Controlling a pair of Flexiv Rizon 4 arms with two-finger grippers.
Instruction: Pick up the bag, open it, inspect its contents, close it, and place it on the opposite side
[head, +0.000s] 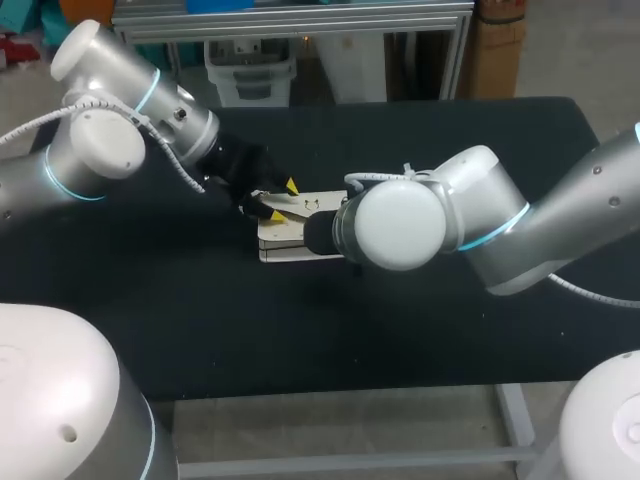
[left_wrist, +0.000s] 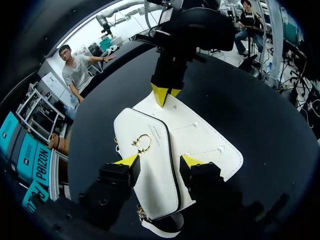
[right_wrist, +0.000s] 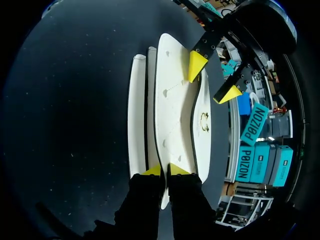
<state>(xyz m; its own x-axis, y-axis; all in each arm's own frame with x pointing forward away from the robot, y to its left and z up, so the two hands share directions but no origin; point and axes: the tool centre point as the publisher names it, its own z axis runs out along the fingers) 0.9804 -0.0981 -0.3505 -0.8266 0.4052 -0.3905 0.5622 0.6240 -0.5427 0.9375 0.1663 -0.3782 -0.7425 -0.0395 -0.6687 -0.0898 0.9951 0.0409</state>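
Opening seems underway: right gripper (right_wrist: 164, 171) is clamping the 3 o'clock edge of the white handbag (left_wrist: 200, 135), left gripper (left_wrist: 160, 162) is straddling it, fingers apart; inspecting, closing and placing are pending.

White bag (head: 285, 245) flat on black table (head: 300, 340).

The table (head: 180, 330) is viewed by the head camera from above and behind, steeply downward and from some way off, with the left arm (head: 110, 140) entering at the view's left and the right arm (head: 560, 220) at its right. The left wrist view is taken close over the white bag (left_wrist: 165, 150), along the left gripper (left_wrist: 159, 161), toward the right gripper (left_wrist: 165, 92) at the bag's far end. The right wrist view is aimed the opposite way along the bag, equally near. The bag and both grippers are shared by the two wrist views; the bag is also caught in the head view.
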